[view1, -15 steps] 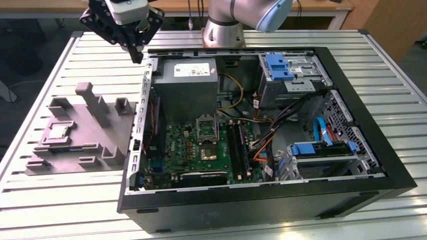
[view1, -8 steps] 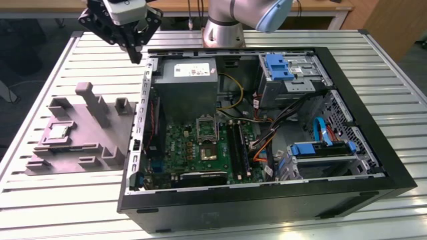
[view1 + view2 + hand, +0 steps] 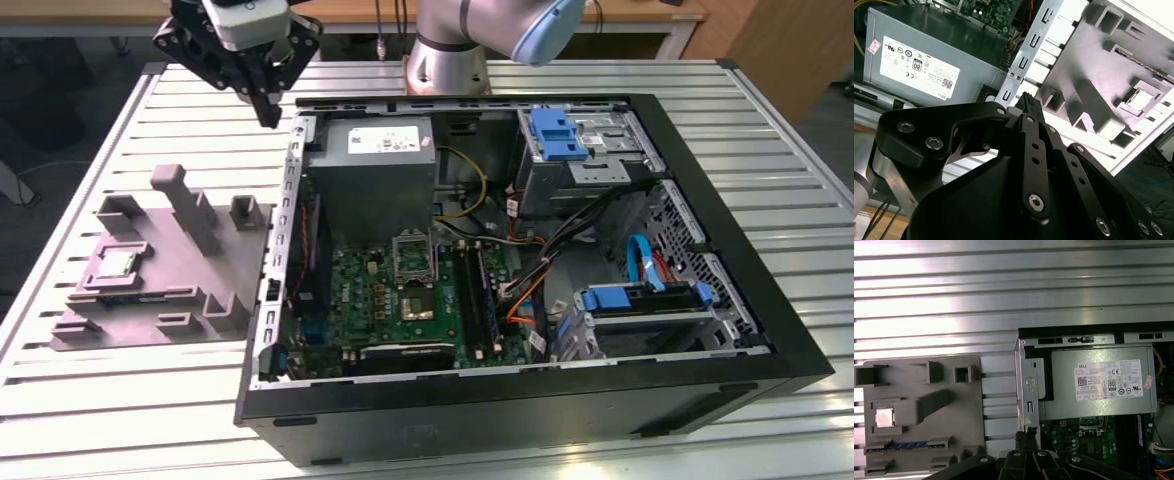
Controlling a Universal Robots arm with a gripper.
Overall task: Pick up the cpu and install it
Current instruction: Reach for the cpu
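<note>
The gripper point(image 3: 272, 118), its black fingers drawn together with nothing between them, hangs just off the corner of the open computer case point(image 3: 467, 425) where the grey power supply box point(image 3: 374, 160) sits. The robot arm point(image 3: 467, 40) rises from the slatted metal table point(image 3: 120, 400) behind the case.

The cpu point(image 3: 114, 263) lies flat in a square pocket of the grey plastic tray point(image 3: 174, 290). The tray rests on the table beside the case, on the exterior view's left of it, well apart from the gripper.

The exterior view takes in the whole case interior: the green circuit board point(image 3: 387, 300) with its metal socket frame point(image 3: 414, 255) below the power supply box, and the blue-handled drive bays point(image 3: 558, 135) towards the case's right-hand end.

The first wrist view looks straight down past the gripper point(image 3: 1026, 432). It shows the cpu point(image 3: 885, 417) as a pale square in the tray point(image 3: 929, 425), with a row of blue parts point(image 3: 906, 445) in a tray slot. The power supply box point(image 3: 1099, 382) lies just inside the case wall.

The second wrist view sits behind the gripper point(image 3: 1026, 97), showing its bolted linkage close up against the power supply box point(image 3: 919, 60) and the tray point(image 3: 1104, 70).
</note>
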